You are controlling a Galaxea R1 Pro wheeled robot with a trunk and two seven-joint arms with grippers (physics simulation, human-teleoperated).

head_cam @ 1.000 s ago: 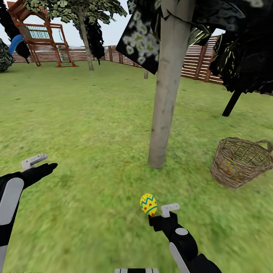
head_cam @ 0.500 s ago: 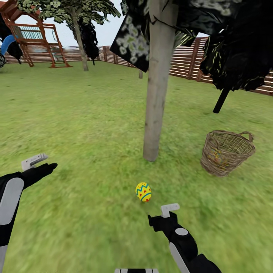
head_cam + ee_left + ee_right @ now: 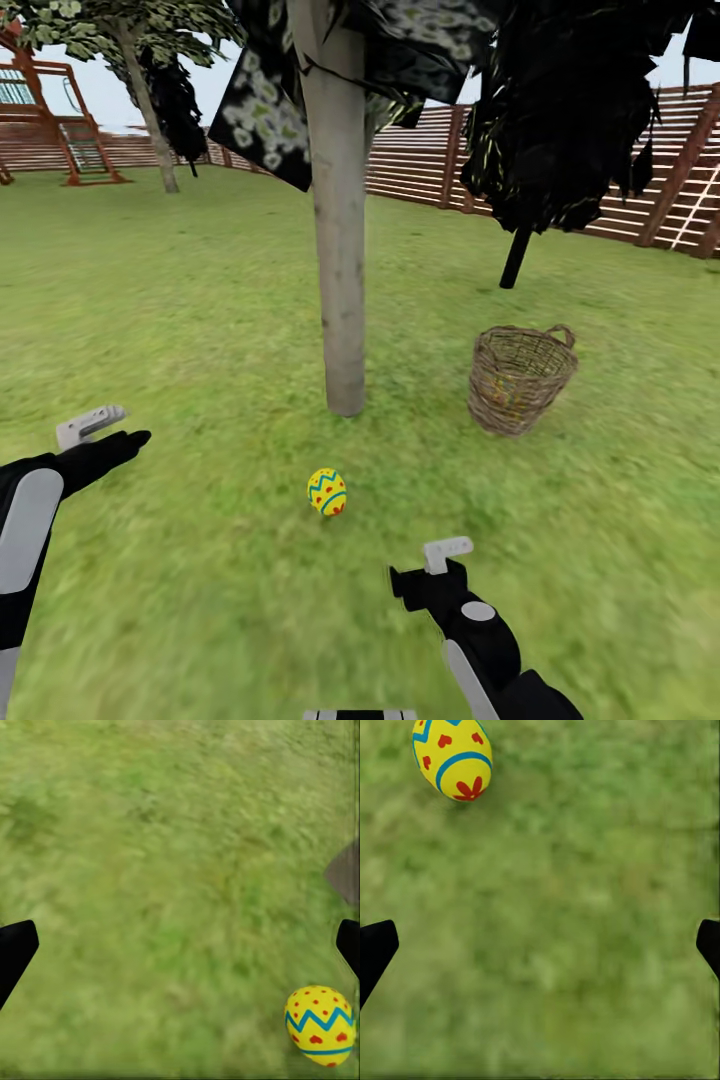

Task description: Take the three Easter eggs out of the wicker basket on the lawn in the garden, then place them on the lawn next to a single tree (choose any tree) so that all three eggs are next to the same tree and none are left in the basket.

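One Easter egg [image 3: 327,491] lies on the lawn [image 3: 200,300] near the foot of the pale grey tree [image 3: 340,250], apart from the trunk, w/ nothing touching it. Wicker basket [image 3: 520,378] stands upright on the grass to the right of the trunk, near it; colored patches show thru the weave, prob. the other two eggs, but can't confirm the count. Right gripper [image 3: 430,570] hovers over bare grass just short of the egg, fingers spread wide, holding nothing; left gripper [image 3: 105,432] is also released and empty, well off to the left. Risks from here, as I judge them: the egg is round and rests free on the grass, so a base turn or a low arm swing toward the basket could nudge it and send it rolling away from the tree. Basket is deep and tapers, so reaching in blind w/ one arm could tip it or pinch wicker instead of an egg. A smooth egg could slip from the fingers if grabbed off-center. Dropping the next eggs far from this trunk would split the set.
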